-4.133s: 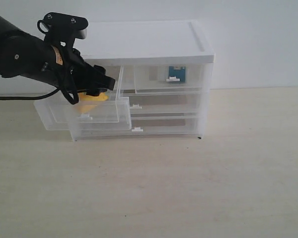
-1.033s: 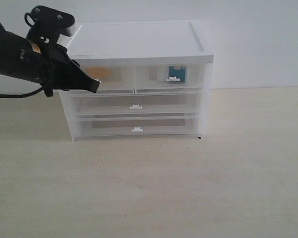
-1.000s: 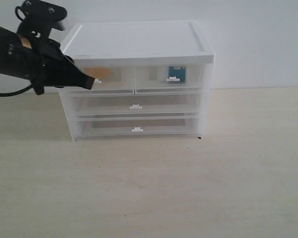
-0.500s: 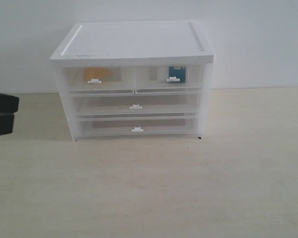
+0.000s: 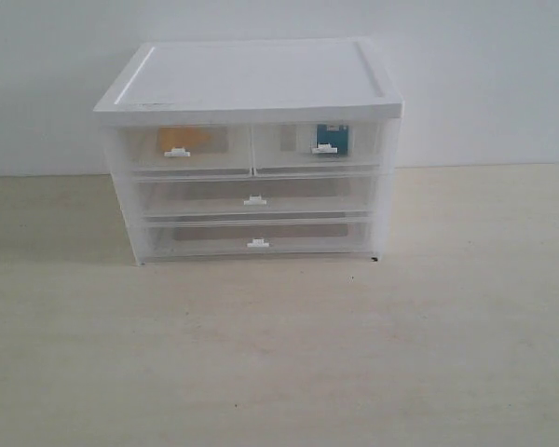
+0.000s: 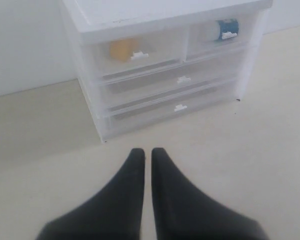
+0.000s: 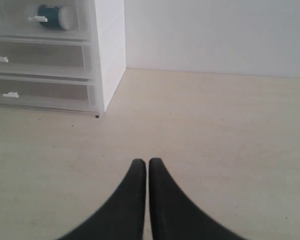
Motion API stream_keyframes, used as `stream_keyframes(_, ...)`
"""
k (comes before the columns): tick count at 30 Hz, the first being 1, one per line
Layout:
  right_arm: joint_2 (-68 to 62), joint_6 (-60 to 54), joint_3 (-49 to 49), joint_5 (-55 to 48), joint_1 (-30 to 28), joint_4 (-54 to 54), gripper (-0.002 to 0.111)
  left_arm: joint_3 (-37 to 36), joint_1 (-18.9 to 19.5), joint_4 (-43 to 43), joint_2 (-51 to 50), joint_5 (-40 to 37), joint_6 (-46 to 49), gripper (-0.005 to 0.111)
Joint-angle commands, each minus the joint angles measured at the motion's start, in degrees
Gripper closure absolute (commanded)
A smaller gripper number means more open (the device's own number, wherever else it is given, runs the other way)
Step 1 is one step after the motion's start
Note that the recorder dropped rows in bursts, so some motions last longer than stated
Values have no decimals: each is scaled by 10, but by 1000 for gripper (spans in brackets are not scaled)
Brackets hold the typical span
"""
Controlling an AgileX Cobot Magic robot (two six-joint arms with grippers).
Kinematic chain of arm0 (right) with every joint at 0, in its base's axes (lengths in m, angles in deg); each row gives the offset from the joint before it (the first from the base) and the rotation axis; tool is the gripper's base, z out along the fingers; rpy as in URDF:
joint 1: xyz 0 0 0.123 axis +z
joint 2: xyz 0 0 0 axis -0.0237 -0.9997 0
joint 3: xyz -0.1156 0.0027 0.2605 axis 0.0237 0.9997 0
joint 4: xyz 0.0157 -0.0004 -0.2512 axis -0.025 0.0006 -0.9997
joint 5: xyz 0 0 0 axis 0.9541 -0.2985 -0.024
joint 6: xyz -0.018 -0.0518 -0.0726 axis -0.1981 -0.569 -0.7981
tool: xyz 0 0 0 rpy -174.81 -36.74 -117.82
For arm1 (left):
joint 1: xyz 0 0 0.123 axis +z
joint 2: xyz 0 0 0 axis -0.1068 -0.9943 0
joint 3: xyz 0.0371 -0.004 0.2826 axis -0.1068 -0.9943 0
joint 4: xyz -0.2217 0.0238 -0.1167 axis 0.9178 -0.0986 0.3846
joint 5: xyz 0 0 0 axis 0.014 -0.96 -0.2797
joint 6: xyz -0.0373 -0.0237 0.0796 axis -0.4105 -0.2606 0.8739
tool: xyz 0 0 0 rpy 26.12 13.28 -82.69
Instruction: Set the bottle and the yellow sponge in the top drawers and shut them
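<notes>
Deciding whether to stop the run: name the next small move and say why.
Probably just hold position: the yellow sponge lies in the left top drawer, the bottle in the right top drawer, both look pushed flush, and the left gripper and right gripper are shut and empty.

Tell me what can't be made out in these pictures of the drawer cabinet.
- yellow sponge: exterior view, only an orange blur behind the frosted front of the left top drawer; shape unclear.
- bottle: exterior view, just a teal patch; the front and handle of the right top drawer hide the rest.
- cabinet: right wrist view, cut off by the picture's edge.
- Both arms: outside the exterior view; wrist views show only shut jaws.
</notes>
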Motion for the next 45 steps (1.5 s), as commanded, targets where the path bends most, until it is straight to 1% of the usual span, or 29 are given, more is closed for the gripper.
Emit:
stream_keyframes(1, 3, 0, -1, 4, -2, 1, 108, -24, 2, -1, 3, 53, -7, 103)
stream_keyframes(2, 3, 0, -1, 4, -2, 1, 108, -49, 2, -1, 3, 100, -7, 103)
stream_keyframes(3, 3, 0, -1, 4, -2, 1, 108, -61, 2, -2, 3, 119, -7, 103)
stream_keyframes(5, 3, 0, -1, 4, -2, 1, 108, -106, 4, -21, 8, 173, -5, 103)
stream_keyframes(6, 3, 0, -1, 4, -2, 1, 108, -116, 9, -32, 15, 183, -5, 103)
stream_keyframes(7, 3, 0, -1, 4, -2, 1, 108, -134, 24, -39, 38, 187, -5, 103)
stream_keyframes(8, 3, 0, -1, 4, -2, 1, 108, -143, 35, -39, 54, 187, -5, 103)
stream_keyframes(9, 3, 0, -1, 4, -2, 1, 108, -165, 63, -37, 91, 187, -5, 103)
stream_keyframes(10, 3, 0, -1, 4, -2, 1, 108, -178, 78, -37, 111, 187, -5, 103)
stream_keyframes(11, 3, 0, -1, 4, -2, 1, 108, -204, 104, -37, 148, 187, -5, 103)
stream_keyframes(13, 3, 0, -1, 4, -2, 1, 108, -235, 138, -37, 203, 185, -5, 103)
stream_keyframes(19, 3, 0, -1, 4, -2, 1, 108, -269, 187, -37, 304, 142, -5, 103)
stream_keyframes(22, 3, 0, -1, 4, -2, 1, 108, -285, 206, -37, 314, 128, -5, 103)
stream_keyframes(26, 3, 0, -1, 4, -2, 1, 108, -305, 221, -37, 314, 130, -5, 103)
stream_keyframes(28, 3, 0, -1, 4, -2, 1, 108, -305, 221, -37, 314, 142, -5, 103)
stream_keyframes(30, 3, 0, -1, 4, -2, 1, 108, -305, 221, -37, 314, 127, -5, 103)
stream_keyframes(35, 3, 0, -1, 4, -2, 1, 108, -305, 221, -32, 314, 126, -5, 103)
stream_keyframes(38, 3, 0, -1, 4, -2, 1, 108, -305, 221, -24, 314, 107, -5, 103)
stream_keyframes(45, 3, 0, -1, 4, -2, 1, 108, -305, 221, -24, 314, 100, -8, 103)
